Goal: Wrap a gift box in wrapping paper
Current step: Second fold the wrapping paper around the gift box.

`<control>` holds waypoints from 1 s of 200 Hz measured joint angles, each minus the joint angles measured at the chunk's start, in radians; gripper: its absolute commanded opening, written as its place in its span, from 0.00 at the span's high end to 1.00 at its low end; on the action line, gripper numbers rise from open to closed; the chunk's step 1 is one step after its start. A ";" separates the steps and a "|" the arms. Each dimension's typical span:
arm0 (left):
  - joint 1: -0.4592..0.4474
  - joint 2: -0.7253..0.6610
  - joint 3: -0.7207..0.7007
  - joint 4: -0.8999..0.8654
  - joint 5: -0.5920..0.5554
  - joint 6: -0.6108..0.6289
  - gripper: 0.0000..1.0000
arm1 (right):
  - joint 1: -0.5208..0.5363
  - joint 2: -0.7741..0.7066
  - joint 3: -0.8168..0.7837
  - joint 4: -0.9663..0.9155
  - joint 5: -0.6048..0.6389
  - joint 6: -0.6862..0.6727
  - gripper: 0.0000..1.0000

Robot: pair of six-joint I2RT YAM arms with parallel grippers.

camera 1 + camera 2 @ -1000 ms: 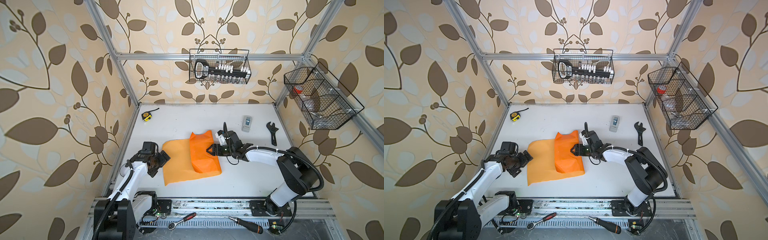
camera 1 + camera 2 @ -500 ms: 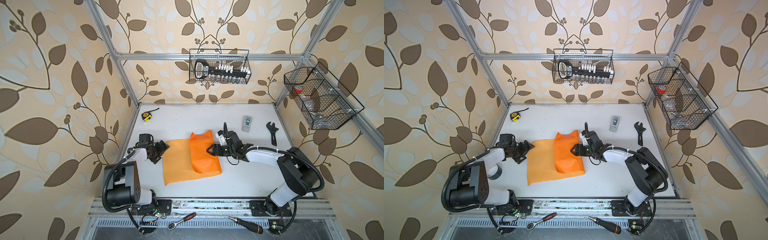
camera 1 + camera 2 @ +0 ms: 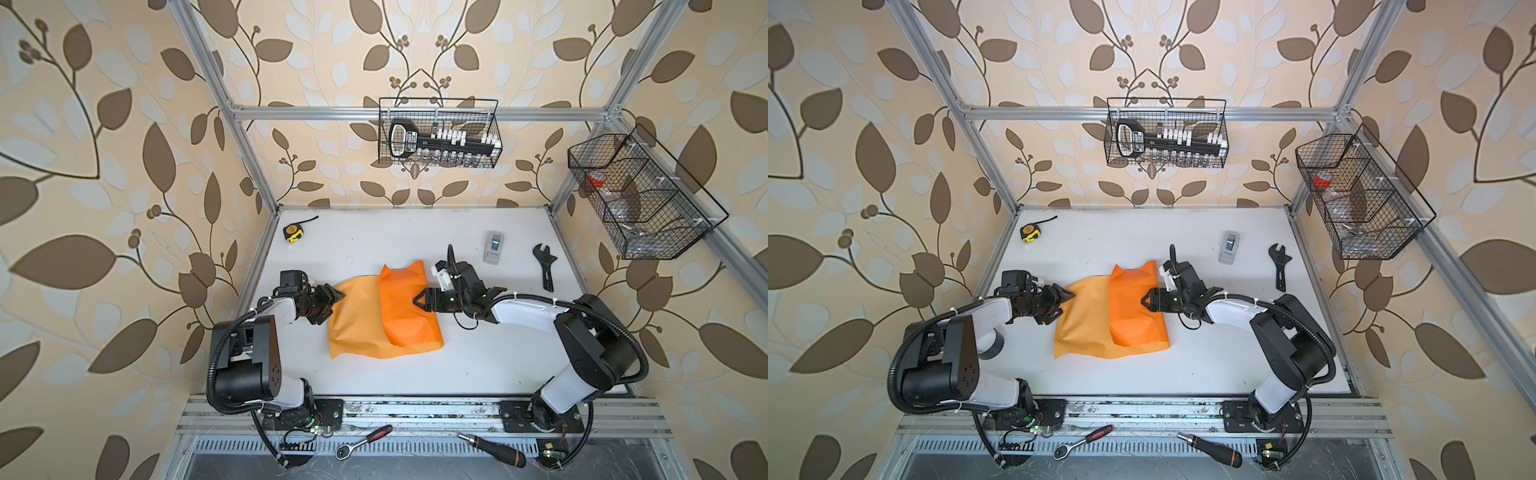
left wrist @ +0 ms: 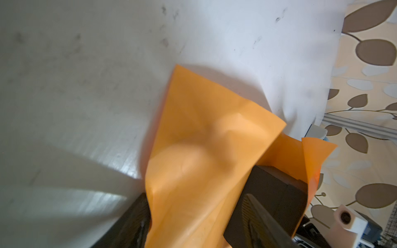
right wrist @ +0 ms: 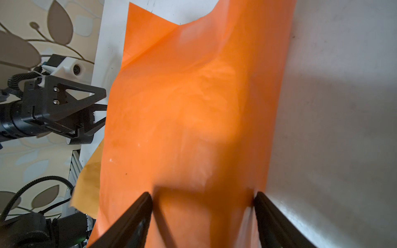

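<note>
The orange paper [image 3: 357, 328] lies in the middle of the worktop [image 3: 395, 245], its right half folded up over a hump (the black box shows under the fold). The left gripper [image 3: 337, 297] has its jaws apart around the paper's left edge. The right gripper [image 5: 202, 193] is clamped across the hump, pressing the paper on both sides.

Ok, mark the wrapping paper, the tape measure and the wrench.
wrapping paper [image 3: 353, 328], in a top view, flat pale layer.
tape measure [image 3: 292, 233], in a top view, yellow case.
wrench [image 3: 547, 274], in a top view, handle.
</note>
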 measured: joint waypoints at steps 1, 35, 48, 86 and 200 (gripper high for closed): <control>0.000 -0.001 0.000 0.000 0.000 -0.001 0.38 | 0.000 0.000 0.000 0.000 0.000 0.000 0.25; 0.000 -0.041 0.005 -0.074 -0.021 0.013 0.48 | 0.000 0.000 0.000 0.000 0.000 0.000 0.25; 0.000 -0.047 0.010 -0.112 -0.040 0.021 0.47 | 0.000 0.000 0.000 0.000 0.000 0.000 0.25; 0.000 -0.072 0.007 -0.172 -0.062 0.023 0.47 | 0.000 0.000 0.000 0.000 -0.001 0.000 0.25; -0.001 -0.238 -0.075 -0.256 -0.014 -0.023 0.88 | 0.001 0.000 0.000 0.001 0.000 0.001 0.25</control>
